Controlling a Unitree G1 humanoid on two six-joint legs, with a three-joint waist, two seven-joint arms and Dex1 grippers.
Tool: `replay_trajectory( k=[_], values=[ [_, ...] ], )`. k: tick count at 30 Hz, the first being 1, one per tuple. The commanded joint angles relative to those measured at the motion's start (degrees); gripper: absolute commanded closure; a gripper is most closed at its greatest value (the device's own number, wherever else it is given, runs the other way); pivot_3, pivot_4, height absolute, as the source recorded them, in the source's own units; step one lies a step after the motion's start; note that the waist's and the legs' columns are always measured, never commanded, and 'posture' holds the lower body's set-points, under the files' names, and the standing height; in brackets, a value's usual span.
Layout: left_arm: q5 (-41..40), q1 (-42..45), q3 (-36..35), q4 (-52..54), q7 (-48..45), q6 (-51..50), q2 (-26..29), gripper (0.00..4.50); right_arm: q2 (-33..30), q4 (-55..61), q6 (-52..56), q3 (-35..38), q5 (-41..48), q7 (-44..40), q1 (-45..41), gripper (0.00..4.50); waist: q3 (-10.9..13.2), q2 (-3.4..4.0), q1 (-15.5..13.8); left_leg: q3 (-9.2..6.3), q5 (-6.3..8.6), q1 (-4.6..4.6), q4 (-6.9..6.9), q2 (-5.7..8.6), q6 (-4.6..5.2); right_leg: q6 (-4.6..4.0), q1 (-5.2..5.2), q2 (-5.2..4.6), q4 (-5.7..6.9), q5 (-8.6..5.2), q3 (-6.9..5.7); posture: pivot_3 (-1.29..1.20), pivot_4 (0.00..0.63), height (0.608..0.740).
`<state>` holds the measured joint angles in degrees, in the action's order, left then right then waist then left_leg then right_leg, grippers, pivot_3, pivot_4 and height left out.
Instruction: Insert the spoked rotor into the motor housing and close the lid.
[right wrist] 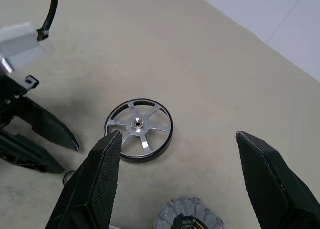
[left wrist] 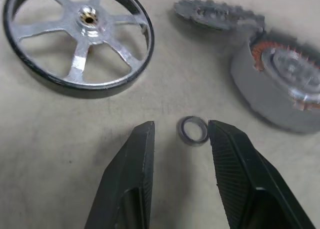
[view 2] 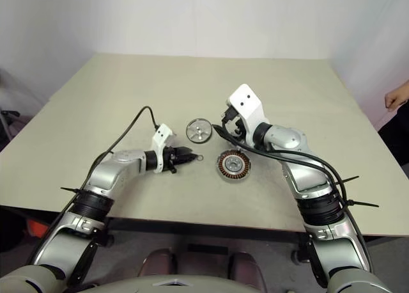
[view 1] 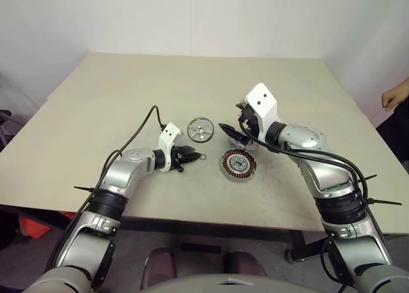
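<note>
tabletop (view 1: 128,82): beige, flat, carries all parts
motor housing (view 1: 238,165): dark-rimmed round puck, copper windings, just below right end effector (right wrist: 180,184), spread wide, empty
spoked rotor (view 1: 200,129): shiny silver disc, ahead of left end effector (left wrist: 180,154), part-spread, empty
tiny grey ring (left wrist: 192,131): at left fingertips
step tip: probably grip rotor by rim, keep level, centre over housing
writing: none legible

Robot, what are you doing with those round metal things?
Nothing is picked up yet. The spoked rotor and the motor housing lie apart on the table. The left end effector sits low with its fingers open around a tiny ring. The right end effector hangs wide open above the rotor and housing.
</note>
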<state>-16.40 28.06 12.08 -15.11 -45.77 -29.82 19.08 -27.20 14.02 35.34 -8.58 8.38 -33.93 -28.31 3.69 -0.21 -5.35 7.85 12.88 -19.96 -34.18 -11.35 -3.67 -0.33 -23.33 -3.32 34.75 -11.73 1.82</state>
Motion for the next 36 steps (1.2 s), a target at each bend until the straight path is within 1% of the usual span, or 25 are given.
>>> replay_trajectory(
  k=[1,12,22,30,31,32,34,36],
  values=[
    [2.35,1.41,1.29,-0.73,-1.47,4.2,-0.48,2.71,-0.32,2.19,-0.83,0.91,-0.37,0.51,-0.28,0.4,0.0,0.0,-0.01,0.0,0.0,0.0,0.0,0.0,0.0,0.0,0.0,0.0,0.0,0.0,0.0,0.0,0.0,0.74],
    [8.06,3.44,3.99,-6.42,-3.2,8.94,-3.04,2.71,-0.36,2.76,-0.64,0.95,-0.45,1.09,0.03,0.4,-0.01,0.02,-0.18,0.0,-0.02,0.01,-0.01,0.02,-0.04,0.0,0.04,-0.03,0.04,0.0,0.01,0.0,0.0,0.74],
    [13.77,2.29,7.19,-5.47,-4.47,12.19,-0.83,2.71,-0.5,3.04,-0.34,1.23,-0.46,1.13,0.11,0.4,-0.03,0.05,-0.15,0.0,-0.03,0.0,-0.01,0.01,-0.05,0.0,0.08,-0.02,0.05,0.0,0.01,0.0,0.0,0.74],
    [14.12,0.85,6.47,-5.99,-3.7,10.82,-0.68,2.71,-0.52,3.19,-0.12,1.39,-0.29,1.06,0.1,0.4,-0.04,0.06,-0.09,0.0,-0.03,0.01,0.0,0.01,-0.05,0.0,0.09,-0.02,0.07,0.0,0.01,0.0,0.0,0.74],
    [14.22,0.68,6.44,-6.15,-3.52,10.82,-0.7,3.09,-0.53,3.14,-0.11,1.44,-0.25,1.03,0.03,0.4,-0.05,0.07,-0.07,0.0,-0.03,0.01,0.0,0.0,-0.05,-0.01,0.09,-0.01,0.07,0.0,0.01,0.0,0.0,0.74],
    [14.28,0.46,6.44,-6.32,-3.46,10.9,-0.7,3.25,-0.51,2.99,-0.16,1.44,-0.27,1.03,-0.11,0.4,-0.06,0.08,-0.04,0.0,-0.03,0.01,0.0,0.0,-0.05,-0.01,0.09,-0.01,0.07,0.0,0.01,0.0,0.0,0.74],
    [14.62,0.02,6.54,-6.63,-3.06,11.09,-0.68,3.92,-0.48,2.76,-0.22,1.45,-0.3,1.04,-0.3,0.4,-0.09,0.12,-0.04,0.0,-0.03,0.02,0.0,0.0,-0.05,-0.01,0.1,-0.01,0.08,0.0,0.01,0.0,0.0,0.74],
    [14.93,-0.24,6.59,-6.77,-2.68,11.2,-0.59,4.48,-0.46,2.69,-0.29,1.46,-0.31,1.05,-0.33,0.4,-0.11,0.15,-0.04,0.0,-0.03,0.03,0.0,0.0,-0.05,-0.01,0.11,-0.01,0.07,0.0,0.01,0.0,0.0,0.74]
  ],
)
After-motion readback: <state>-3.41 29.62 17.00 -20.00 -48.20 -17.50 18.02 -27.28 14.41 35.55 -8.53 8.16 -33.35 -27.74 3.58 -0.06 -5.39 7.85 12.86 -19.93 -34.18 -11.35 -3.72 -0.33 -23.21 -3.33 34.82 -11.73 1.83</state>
